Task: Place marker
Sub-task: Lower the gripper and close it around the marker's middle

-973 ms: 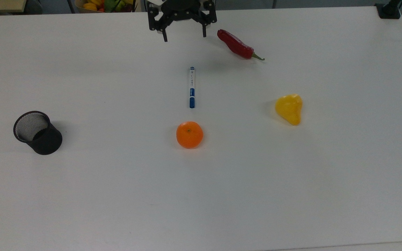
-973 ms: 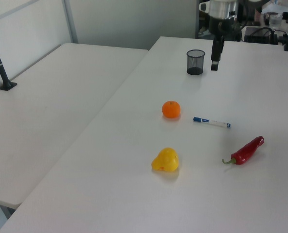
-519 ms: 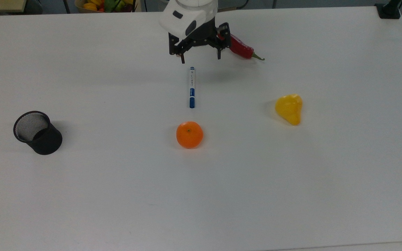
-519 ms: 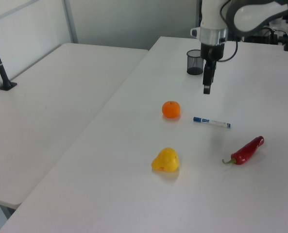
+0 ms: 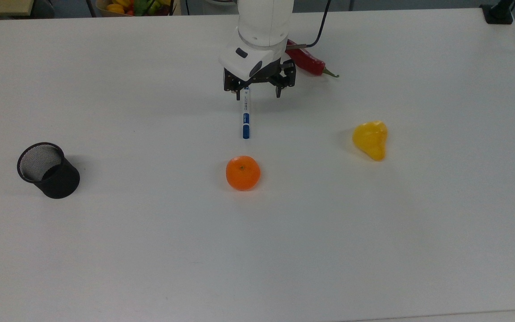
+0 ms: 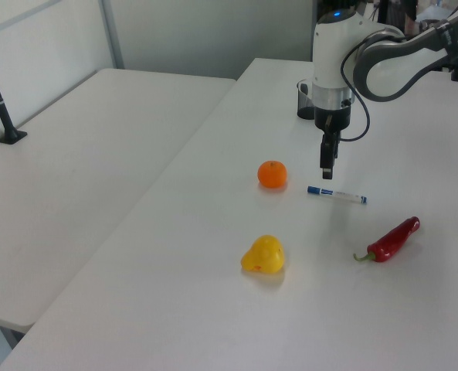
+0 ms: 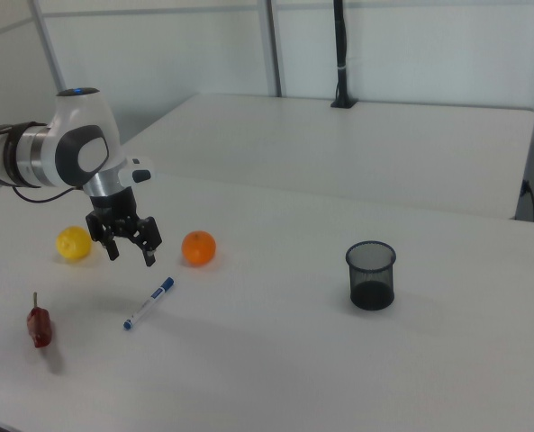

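Splayed gripper (image 5: 257, 93) above marker (image 5: 246, 117) end

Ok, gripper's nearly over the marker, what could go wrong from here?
1. The open gripper hangs over the marker's far end in the top view, not its middle; a grasp there may tip it.
2. The chili lies close behind the gripper; a finger could nudge it.
3. The cup is far across the table, a long carry.
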### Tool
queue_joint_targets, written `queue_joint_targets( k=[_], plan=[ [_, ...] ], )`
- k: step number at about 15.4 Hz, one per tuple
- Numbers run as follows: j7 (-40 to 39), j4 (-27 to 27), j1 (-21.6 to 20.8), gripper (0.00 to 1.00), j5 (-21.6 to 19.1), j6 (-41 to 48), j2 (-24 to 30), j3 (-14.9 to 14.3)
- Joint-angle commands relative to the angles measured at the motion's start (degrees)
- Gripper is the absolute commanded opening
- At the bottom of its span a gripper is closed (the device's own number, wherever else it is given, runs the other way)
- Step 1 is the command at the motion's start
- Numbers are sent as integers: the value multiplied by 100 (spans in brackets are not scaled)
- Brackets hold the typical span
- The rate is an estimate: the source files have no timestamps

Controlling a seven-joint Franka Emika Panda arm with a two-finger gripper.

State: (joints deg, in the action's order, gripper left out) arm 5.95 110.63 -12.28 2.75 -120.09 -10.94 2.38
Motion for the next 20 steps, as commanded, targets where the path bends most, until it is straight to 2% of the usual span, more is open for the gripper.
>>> queue_joint_targets(
  k=[1,4,6,13,18,19,20],
  plan=[
    [169,283,-11,79,365,-469,-101,17],
    [169,477,7,67,436,-761,-137,17],
    [169,477,15,62,497,-779,-233,17],
    [178,486,42,59,823,-779,-427,17],
    [178,486,68,57,911,-822,-524,17],
    [178,494,68,55,920,-901,-524,17],
    [178,529,68,49,920,-954,-532,17]
  ],
)
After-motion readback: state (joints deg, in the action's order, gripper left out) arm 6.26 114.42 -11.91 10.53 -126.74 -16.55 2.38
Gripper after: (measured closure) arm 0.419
